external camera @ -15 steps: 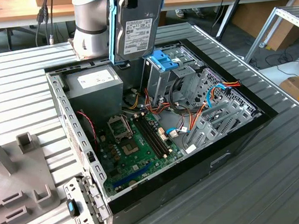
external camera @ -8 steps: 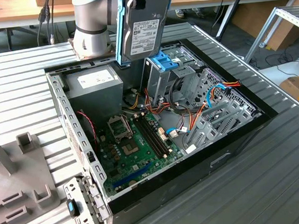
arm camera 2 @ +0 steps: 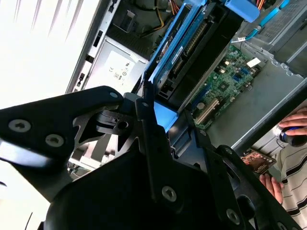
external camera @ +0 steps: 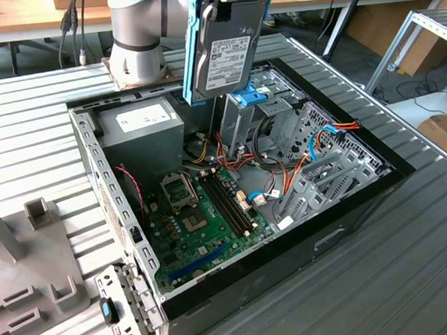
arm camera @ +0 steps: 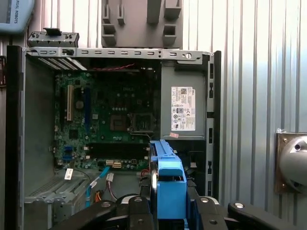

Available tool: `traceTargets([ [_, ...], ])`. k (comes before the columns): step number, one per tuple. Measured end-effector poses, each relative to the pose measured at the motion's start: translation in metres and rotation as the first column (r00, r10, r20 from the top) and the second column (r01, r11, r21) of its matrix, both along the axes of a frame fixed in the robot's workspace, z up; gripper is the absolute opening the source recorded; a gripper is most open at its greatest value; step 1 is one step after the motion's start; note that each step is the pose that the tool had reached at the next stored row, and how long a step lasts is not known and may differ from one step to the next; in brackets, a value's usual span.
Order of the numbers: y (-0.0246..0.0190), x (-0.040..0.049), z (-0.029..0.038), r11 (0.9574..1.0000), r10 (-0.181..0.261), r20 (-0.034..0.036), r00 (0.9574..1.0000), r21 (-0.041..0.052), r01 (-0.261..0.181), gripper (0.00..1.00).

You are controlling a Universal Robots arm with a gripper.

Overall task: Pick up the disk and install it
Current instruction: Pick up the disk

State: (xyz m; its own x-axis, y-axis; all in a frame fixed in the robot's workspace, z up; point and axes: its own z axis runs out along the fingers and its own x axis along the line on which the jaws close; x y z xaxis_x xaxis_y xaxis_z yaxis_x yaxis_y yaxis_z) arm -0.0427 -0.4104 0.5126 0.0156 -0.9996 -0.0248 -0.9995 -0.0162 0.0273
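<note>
1. The disk (external camera: 227, 48) hung upright over the open computer case (external camera: 342, 224), with the claw (arm camera 2: 165, 120) closed on its blue rail end.
2. It was just above the grey cage (external camera: 244, 128), not yet inside. A tilted descent could jam a rail on the cage edge.
3. If the grip slipped, the disk could fall on the cables (external camera: 289, 170) or the motherboard (external camera: 200, 215).

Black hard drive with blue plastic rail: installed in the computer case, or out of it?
Out. The black hard drive hangs upright in the black gripper, over the open black computer case.
</note>
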Motion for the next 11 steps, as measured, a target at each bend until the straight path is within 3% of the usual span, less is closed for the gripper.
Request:
traceTargets([
  [10,-0.0128,0.0076,0.0000,1.0000,-0.001,0.0000,1.0000,0.0000,0.001,0.36],
  [11,-0.0206,0.0136,0.0000,1.0000,-0.002,0.0000,1.0000,0.0001,0.002,0.36],
])
